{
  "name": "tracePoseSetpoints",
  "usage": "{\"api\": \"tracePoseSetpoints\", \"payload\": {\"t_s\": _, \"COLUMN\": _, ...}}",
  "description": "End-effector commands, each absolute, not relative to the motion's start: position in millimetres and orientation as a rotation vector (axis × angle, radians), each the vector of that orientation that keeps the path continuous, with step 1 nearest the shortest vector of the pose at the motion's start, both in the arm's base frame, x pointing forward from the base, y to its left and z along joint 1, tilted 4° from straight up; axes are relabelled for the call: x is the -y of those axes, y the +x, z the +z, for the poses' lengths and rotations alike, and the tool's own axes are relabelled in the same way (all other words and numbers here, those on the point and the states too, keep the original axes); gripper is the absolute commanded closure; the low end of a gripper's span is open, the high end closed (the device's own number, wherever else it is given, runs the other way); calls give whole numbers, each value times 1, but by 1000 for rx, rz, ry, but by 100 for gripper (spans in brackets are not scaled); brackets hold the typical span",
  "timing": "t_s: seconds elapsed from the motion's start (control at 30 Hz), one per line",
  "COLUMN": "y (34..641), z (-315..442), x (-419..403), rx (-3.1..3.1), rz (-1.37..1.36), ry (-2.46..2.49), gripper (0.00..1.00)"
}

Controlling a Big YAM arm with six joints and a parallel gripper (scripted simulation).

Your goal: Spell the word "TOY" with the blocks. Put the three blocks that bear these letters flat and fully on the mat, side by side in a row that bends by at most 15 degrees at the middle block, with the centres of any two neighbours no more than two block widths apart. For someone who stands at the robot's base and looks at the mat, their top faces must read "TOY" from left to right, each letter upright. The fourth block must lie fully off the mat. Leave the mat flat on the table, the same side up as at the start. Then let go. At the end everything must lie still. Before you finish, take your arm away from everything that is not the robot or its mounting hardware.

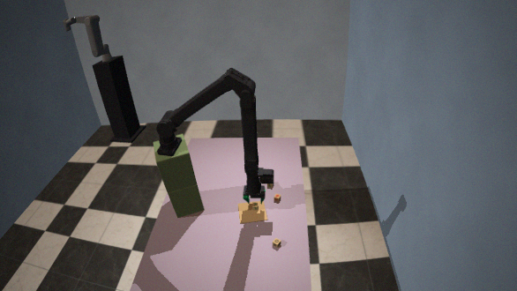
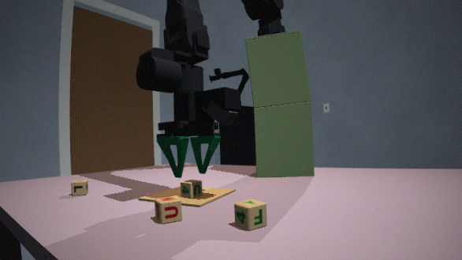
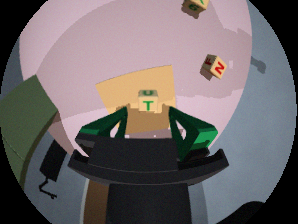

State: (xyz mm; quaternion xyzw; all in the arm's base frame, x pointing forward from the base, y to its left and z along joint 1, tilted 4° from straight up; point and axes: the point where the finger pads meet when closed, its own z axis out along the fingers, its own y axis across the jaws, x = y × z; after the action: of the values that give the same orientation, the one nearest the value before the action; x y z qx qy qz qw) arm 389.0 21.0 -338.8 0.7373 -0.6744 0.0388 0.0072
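The gripper (image 1: 254, 202) (image 2: 191, 175) (image 3: 148, 110) is positioned above the tan mat (image 1: 253, 219) (image 2: 218, 193) (image 3: 112, 88), pointed downward. Its green fingers are set apart, and nothing is clamped between them. The fingertips are located above the T block (image 1: 253, 206) (image 2: 191, 189) (image 3: 148, 101), clear of contact. The T block is seated on the mat with a green T on its upper face; a U and a 4 are displayed on its side faces.

Three blocks are placed off the mat, on the pink table top (image 1: 221, 159) (image 2: 355, 209) (image 3: 125, 40). The N block (image 1: 277, 198) (image 2: 168, 209) (image 3: 214, 67) is marked with a red N on top and a red U on one side. The green-lettered block (image 1: 270, 186) (image 2: 250, 214) (image 3: 195, 6) is marked with an F and a 4 on its sides; its top letter cannot be read fully. The L-sided block (image 1: 276, 242) (image 2: 80, 187) is located well apart from the other two, with a ring-shaped mark on top. No row is formed on the mat. The arm (image 1: 250, 132) (image 2: 187, 35) is mounted on a green pedestal (image 1: 178, 185) (image 2: 281, 79) (image 3: 25, 115).
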Motion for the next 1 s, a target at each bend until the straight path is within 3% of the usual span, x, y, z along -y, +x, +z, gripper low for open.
{"api": "tracePoseSetpoints", "payload": {"t_s": 0.0, "y": 382, "z": -345, "x": -15, "rx": 2114, "rz": 107, "ry": 2296, "gripper": 36}}
{"api": "tracePoseSetpoints", "payload": {"t_s": 0.97, "y": 389, "z": -381, "x": -13, "rx": 2118, "rz": 120, "ry": 2303, "gripper": 36}}
